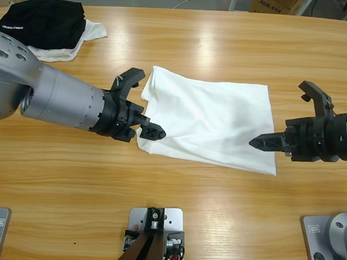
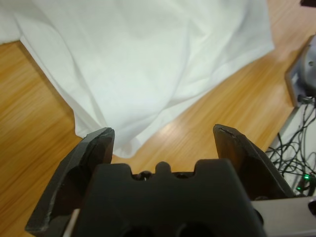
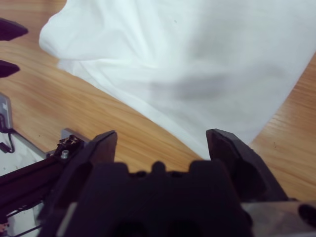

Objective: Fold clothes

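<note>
The clothes, a white T-shirt (image 1: 212,117), lie in a rough rectangle at the middle of the wooden table (image 1: 175,200), with soft creases. My left gripper (image 1: 148,104) comes in from the left and stands open at the shirt's left edge, its jaws spread wide. In the left wrist view the shirt (image 2: 148,49) fills the upper part, its near hem just ahead of the open gripper (image 2: 163,131). My right gripper (image 1: 278,115) is open at the shirt's right edge. The right wrist view shows the shirt (image 3: 197,54) beyond the open gripper (image 3: 160,133). Neither holds any cloth.
A black garment with white lettering (image 1: 45,21) lies on a smaller white garment (image 1: 94,30) at the table's far left corner. A cardboard box (image 1: 273,2) stands beyond the far edge. Bare wood runs along the near side.
</note>
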You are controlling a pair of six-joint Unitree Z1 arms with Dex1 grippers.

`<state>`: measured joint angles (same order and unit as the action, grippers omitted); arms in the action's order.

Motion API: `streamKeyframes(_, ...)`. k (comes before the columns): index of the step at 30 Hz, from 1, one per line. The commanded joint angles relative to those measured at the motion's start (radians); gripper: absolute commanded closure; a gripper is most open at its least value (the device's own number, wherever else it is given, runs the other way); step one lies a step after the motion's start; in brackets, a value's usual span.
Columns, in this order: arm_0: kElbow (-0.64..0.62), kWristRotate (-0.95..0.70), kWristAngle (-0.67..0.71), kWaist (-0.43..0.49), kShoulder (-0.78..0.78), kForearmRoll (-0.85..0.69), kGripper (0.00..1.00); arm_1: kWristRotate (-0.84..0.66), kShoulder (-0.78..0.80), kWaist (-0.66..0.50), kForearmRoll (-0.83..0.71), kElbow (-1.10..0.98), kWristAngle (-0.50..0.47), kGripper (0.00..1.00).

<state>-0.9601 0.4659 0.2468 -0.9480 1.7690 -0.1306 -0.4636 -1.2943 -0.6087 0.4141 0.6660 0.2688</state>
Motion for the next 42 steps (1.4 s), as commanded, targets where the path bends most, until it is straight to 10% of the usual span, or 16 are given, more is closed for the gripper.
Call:
streamKeyframes(1, 0.007, -0.024, -0.011, 0.012, 0.087, -0.018, 0.216, -0.012, 0.006, 0.012, -0.001, -0.016, -0.025, 0.262)
streamKeyframes(14, -0.014, -0.020, -0.009, 0.033, 0.149, -0.031, 0.266, -0.012, -0.017, 0.012, -0.008, -0.017, -0.025, 0.262)
streamKeyframes(22, -0.040, -0.023, 0.001, 0.033, 0.171, -0.034, 0.996, -0.010, -0.024, 0.012, -0.012, -0.020, -0.019, 0.262)
streamKeyframes(42, 0.052, 0.028, -0.007, -0.010, 0.087, -0.084, 1.000, -0.015, -0.074, 0.012, -0.019, -0.021, -0.019, 0.262)
